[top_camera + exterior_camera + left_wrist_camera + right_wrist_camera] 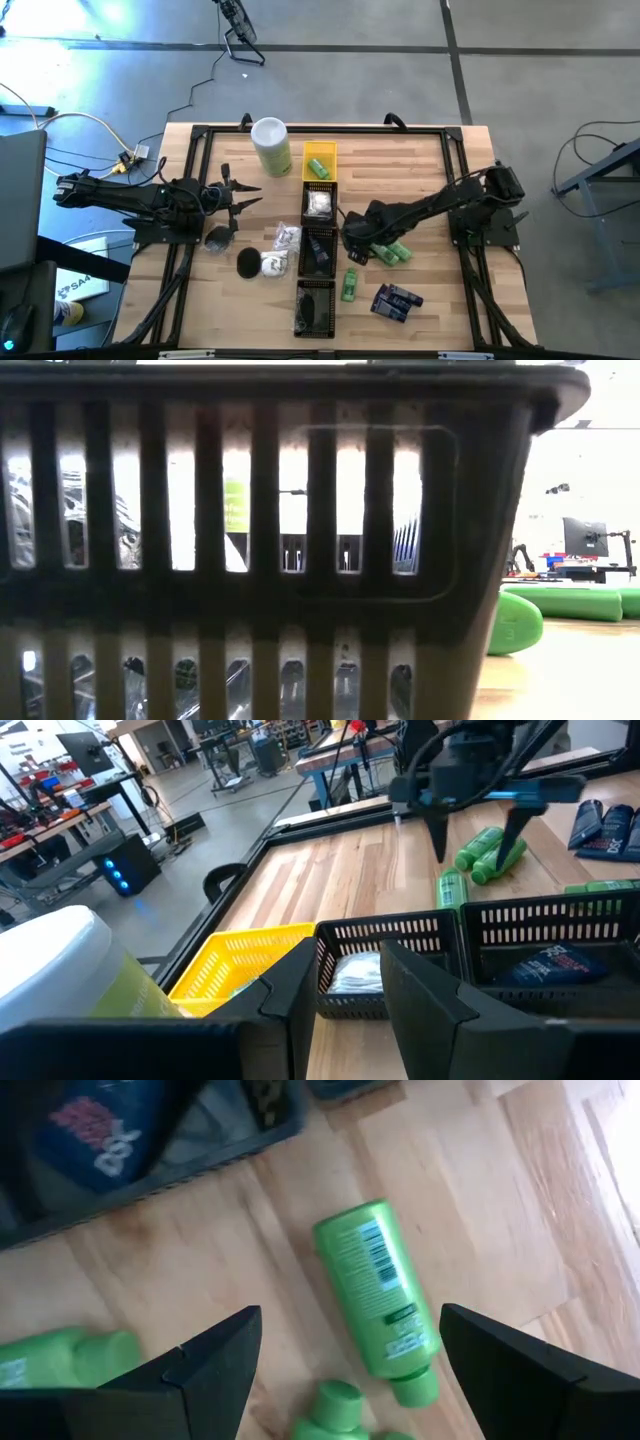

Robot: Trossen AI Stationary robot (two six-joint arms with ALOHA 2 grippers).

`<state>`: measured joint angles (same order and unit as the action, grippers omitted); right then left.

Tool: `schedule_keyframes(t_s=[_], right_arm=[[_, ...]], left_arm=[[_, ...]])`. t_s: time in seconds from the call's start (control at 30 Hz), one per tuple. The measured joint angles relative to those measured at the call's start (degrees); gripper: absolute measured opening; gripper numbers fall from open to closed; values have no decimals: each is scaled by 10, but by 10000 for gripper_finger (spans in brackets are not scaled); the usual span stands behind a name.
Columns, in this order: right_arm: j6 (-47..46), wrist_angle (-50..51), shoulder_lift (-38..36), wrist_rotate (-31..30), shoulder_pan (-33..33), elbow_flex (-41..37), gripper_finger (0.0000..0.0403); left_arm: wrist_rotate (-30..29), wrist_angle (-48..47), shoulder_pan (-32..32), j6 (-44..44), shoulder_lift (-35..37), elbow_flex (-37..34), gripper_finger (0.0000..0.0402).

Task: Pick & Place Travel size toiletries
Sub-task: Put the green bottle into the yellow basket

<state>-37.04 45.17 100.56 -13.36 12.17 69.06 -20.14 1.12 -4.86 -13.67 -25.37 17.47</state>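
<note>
Hovering over a loose cluster of green bottles [392, 251] on the wooden surface [420, 170], the right end effector [352, 232] has its fingers spread wide with nothing between them. One bottle [378, 1285] lies on its side directly below the gap, angled across it, with others close beside it. The likely trouble is a finger landing on a neighbouring bottle and rolling it away, or the round body squirting out sideways if the fingers close across its slanted length. The row of dark trays [318, 250] sits just beside this spot, so a wide finger could also catch a tray wall on the way down. The right arm reaches low from its base at the far right edge toward the middle of the surface. The left end effector [232, 195] waits near the tall canister [271, 146], partly closed and empty, pointing toward the dark tray with the white packet. Dark packets [396, 301], wrapped white pieces [284, 238] and a black puck [248, 263] remain scattered.
</note>
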Motion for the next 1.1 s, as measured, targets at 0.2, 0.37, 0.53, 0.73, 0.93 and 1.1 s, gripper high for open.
schedule_keyframes(t_s=[0.2,0.37,0.53,0.73,0.93,1.1], right_arm=[[39,1,1,54,-45,0,299],[75,0,1,87,-68,0,299],[116,0,9,104,-75,-2,299],[122,-1,29,138,-78,-18,299],[134,-41,30,122,-82,-45,299],[139,-64,30,137,-92,-69,299]], left_arm=[[0,0,0,-17,0,0,109],[0,0,0,-29,0,0,109],[0,0,0,-30,0,0,109],[0,0,0,-26,0,0,109],[0,-3,0,-12,0,0,109],[0,-11,0,-11,0,0,109]])
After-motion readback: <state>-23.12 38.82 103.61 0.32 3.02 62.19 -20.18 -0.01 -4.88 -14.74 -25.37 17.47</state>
